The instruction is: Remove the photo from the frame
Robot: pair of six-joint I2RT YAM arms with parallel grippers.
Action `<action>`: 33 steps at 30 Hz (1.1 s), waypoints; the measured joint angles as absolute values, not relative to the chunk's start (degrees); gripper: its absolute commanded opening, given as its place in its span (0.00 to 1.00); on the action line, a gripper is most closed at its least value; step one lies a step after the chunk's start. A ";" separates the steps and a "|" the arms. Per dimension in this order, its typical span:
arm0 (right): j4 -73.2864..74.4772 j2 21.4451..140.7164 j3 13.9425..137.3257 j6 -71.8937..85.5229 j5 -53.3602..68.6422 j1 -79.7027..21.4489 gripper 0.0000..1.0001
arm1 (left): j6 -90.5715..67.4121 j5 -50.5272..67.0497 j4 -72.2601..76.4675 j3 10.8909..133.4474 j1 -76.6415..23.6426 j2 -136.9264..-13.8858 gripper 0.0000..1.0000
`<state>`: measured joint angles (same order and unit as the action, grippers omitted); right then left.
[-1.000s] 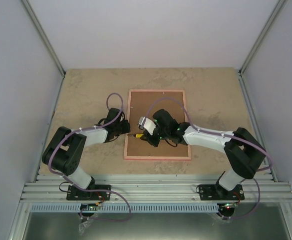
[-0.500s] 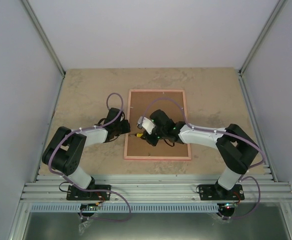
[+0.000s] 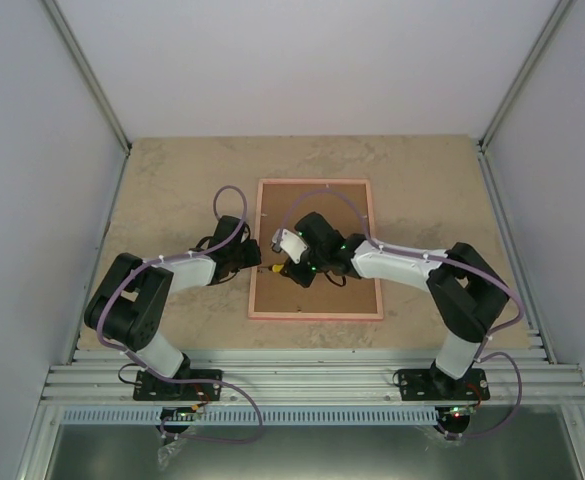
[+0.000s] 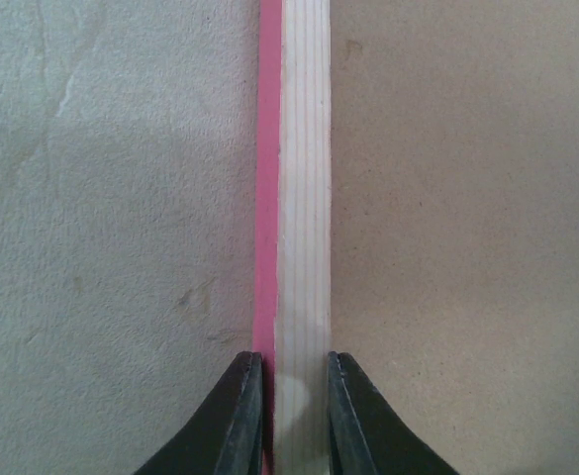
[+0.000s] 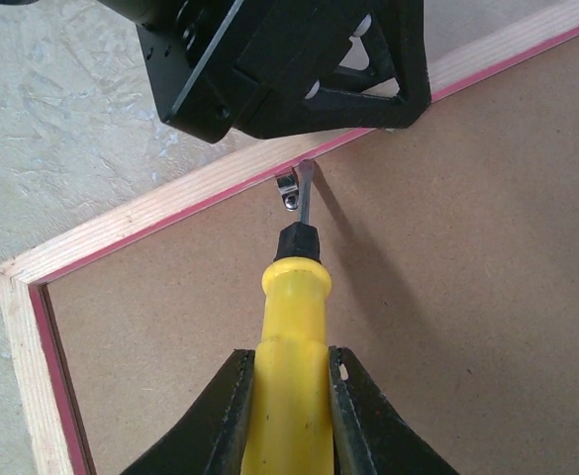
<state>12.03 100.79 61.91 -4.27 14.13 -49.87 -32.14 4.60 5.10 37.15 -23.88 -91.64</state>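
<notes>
The frame (image 3: 317, 183) lies face down on the table, its brown fibreboard back (image 3: 324, 206) up inside a pink-edged wooden border. The photo is hidden under that backing. My left gripper (image 3: 257, 268) is shut on the frame's left rail (image 4: 304, 198), one finger on each side of it. My right gripper (image 5: 289, 371) is shut on the yellow handle of a screwdriver (image 5: 291, 336). The screwdriver's metal tip touches a small metal clip (image 5: 288, 188) at the inner edge of that rail, just below the left gripper's black body (image 5: 289, 69).
The beige stone-patterned table (image 3: 172, 180) is enclosed by grey walls at the left, right and back. Aluminium rails (image 3: 312, 380) run along the near edge by the arm bases. The frame's near left corner (image 5: 17, 277) shows in the right wrist view.
The right arm has swung leftwards over the backing, keeping the screwdriver's tip at the left rail. The left arm and the frame have not moved.
</notes>
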 measured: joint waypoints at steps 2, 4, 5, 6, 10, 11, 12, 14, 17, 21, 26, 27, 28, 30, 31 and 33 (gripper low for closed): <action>13.50 101.21 62.98 -4.29 14.55 -49.67 0.00 | -32.14 4.60 5.10 37.15 -23.88 -91.64 0.13; 14.92 101.67 63.96 -4.27 14.98 -49.52 0.00 | -32.14 4.60 5.10 37.15 -23.88 -91.64 0.13; 15.49 101.84 64.36 -4.27 15.20 -49.45 0.01 | -32.12 4.60 5.10 37.15 -23.88 -91.64 0.13; 15.94 101.97 64.69 -4.25 15.44 -49.36 0.01 | -32.14 4.60 5.10 37.15 -23.88 -91.64 0.13; 17.28 102.37 65.60 -4.23 16.08 -49.15 0.00 | -32.14 4.58 5.10 37.15 -23.88 -91.64 0.13; 17.58 102.41 65.80 -4.23 16.14 -49.15 0.01 | -32.14 4.56 5.10 37.15 -23.88 -91.64 0.13; 17.78 102.43 65.91 -4.23 16.21 -49.12 0.01 | -32.14 4.56 5.10 37.15 -23.88 -91.64 0.13; 18.24 102.43 65.98 -4.25 16.49 -49.12 0.01 | -32.14 4.54 5.10 37.15 -23.88 -91.64 0.13; 18.79 102.43 66.22 -4.25 16.78 -49.12 0.01 | -32.14 4.47 5.10 37.15 -23.90 -91.64 0.13; 19.16 102.43 66.39 -4.27 17.12 -48.99 0.00 | -32.14 4.47 5.08 37.15 -23.90 -91.64 0.12; 19.49 102.56 66.59 -4.45 17.41 -48.90 0.00 | -32.14 4.47 5.08 37.15 -23.90 -91.61 0.12; 19.59 102.61 66.67 -4.49 17.45 -48.88 0.01 | -32.14 4.45 5.08 37.15 -23.90 -91.61 0.13; 19.70 102.65 66.74 -4.56 17.54 -48.86 0.01 | -32.14 4.45 5.08 37.15 -23.90 -91.61 0.13; 19.79 102.69 66.83 -4.73 17.63 -48.82 0.01 | -32.14 4.43 5.08 37.15 -23.90 -91.59 0.12; 19.86 102.72 66.83 -4.78 17.69 -48.82 0.01 | -32.14 4.43 5.08 37.15 -23.90 -91.59 0.12; 20.10 102.74 66.96 -4.95 17.74 -48.82 0.01 | -32.14 4.45 4.99 37.15 -23.90 -91.55 0.13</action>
